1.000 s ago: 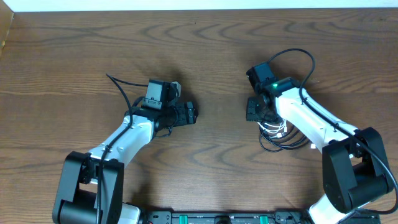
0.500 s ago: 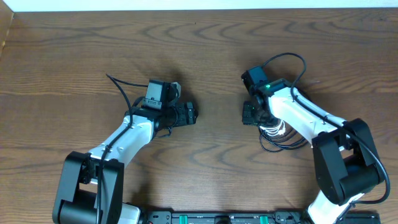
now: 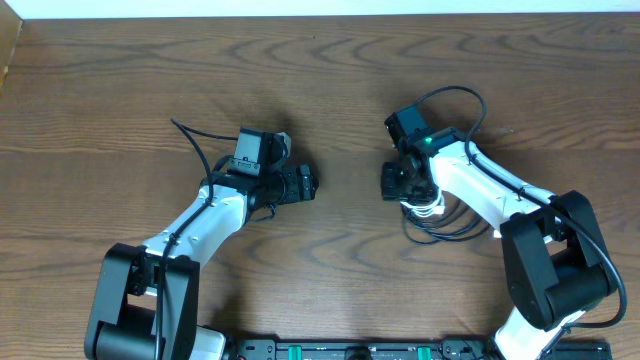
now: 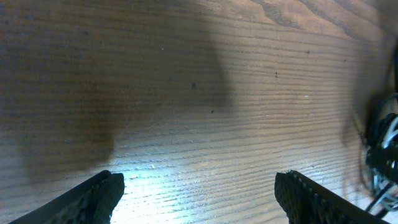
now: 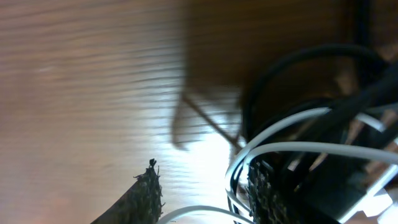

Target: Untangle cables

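Surface: brown wood-grain table (image 3: pixel 330 80), with a pale strip along its far edge and a dark rail (image 3: pixel 350 350) with green marks at its near edge.
Left arm wire: a thick black wire (image 3: pixel 190 140) rises from the left arm and reaches out over the wood to the left.
Left gripper (image 3: pixel 305 183): left of centre, pointing right. In its wrist view (image 4: pixel 199 193) the claw is spread wide, with only lit wood between the tips.
Middle: the two grippers are well apart, with wood grain between them.
Right gripper (image 3: pixel 393 182): right of centre, low at the left edge of the bundle. In its wrist view (image 5: pixel 208 193) a gap shows between the tips, and I cannot tell whether they pinch anything.
Cables (image 3: pixel 440 215): one loose coil on the table right of centre, also glimpsed at the right edge of the left wrist view.
White cord (image 5: pixel 292 149): its loops curve around the right-hand fingertip, and one strand crosses the gap low down.
Black cords (image 5: pixel 292 68): they arch behind the white loops.
In the way: the right arm (image 3: pixel 480 185) lies over the bundle's upper right and hides it.
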